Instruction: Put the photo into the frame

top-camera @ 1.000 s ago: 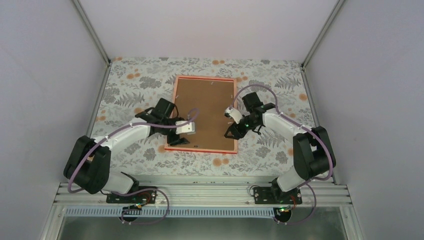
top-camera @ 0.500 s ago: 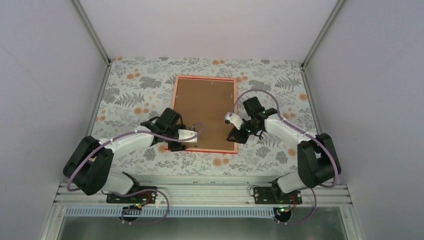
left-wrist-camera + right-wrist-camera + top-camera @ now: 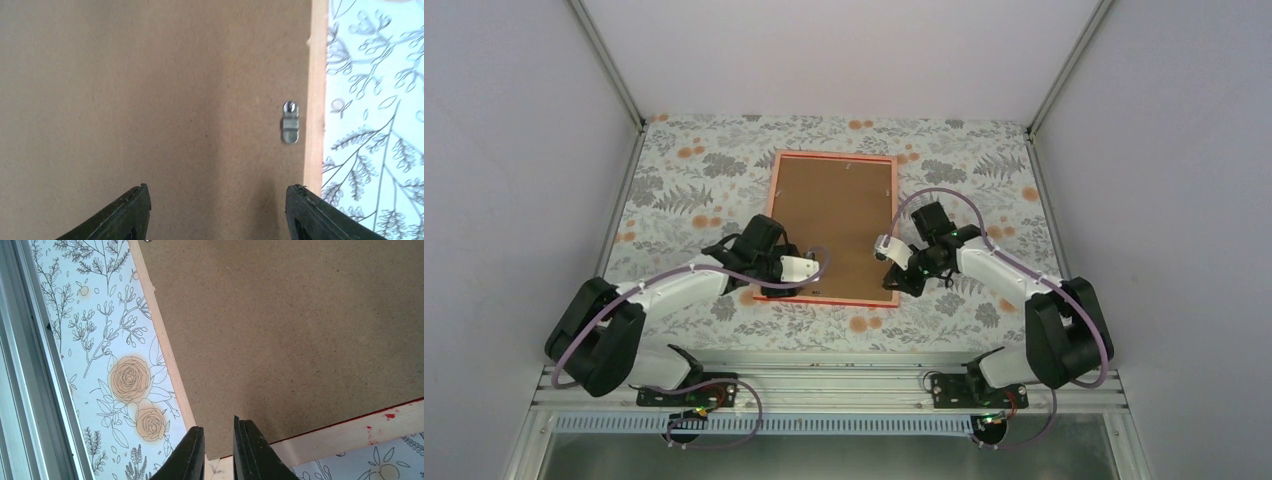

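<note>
Fingers of the left gripper (image 3: 774, 287) sat over the near-left corner of the frame (image 3: 770, 215), and the right gripper (image 3: 904, 284) was down at its near-right corner! From the top, the frame lay flat mid-table on the floral cloth (image 3: 684, 180), back up, brown backing board (image 3: 834, 215) filling it.

Left wrist view: both fingers (image 3: 125, 215) were spread wide above the board, touching nothing, with a small metal clip (image 3: 290, 122) just beside the frame's rail.

Right wrist view: the fingers (image 3: 252, 450) were nearly pressed together, a slim gap between them, right at the frame's corner. Whether they pinched the rail, I could not tell.
</note>
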Robot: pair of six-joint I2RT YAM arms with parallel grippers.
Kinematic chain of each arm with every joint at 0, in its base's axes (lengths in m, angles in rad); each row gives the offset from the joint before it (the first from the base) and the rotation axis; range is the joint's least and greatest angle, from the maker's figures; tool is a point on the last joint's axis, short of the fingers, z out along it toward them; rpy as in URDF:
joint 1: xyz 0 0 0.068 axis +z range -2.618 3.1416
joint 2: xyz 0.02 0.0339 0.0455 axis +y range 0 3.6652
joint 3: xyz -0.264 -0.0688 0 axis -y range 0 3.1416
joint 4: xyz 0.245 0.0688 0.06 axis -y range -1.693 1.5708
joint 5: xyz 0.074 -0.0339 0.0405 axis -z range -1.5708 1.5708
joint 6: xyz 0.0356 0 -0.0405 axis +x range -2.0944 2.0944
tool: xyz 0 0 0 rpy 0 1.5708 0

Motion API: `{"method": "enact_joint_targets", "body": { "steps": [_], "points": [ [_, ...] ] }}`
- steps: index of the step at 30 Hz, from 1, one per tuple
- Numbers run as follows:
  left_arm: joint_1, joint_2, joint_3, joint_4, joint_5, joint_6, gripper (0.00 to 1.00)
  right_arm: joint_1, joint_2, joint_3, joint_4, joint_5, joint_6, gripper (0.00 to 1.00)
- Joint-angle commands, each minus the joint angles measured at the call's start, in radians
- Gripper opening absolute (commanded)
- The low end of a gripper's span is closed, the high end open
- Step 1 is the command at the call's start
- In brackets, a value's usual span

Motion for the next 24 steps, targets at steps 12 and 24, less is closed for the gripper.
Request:
{"method": "enact_joint_targets", "body": {
  "steps": [12, 24],
  "points": [
    [-0.048, 0.043, -0.019, 0.021, 0.044, 0.04, 0.68, 0.011, -0.001, -0.013, -0.008, -0.011, -0.043, 0.13],
    [-0.052, 0.075, -0.004, 0.134, -0.085, 0.001, 0.66, 0.012, -0.009, -0.018, -0.016, -0.009, -0.064, 0.12]
  ]
}}
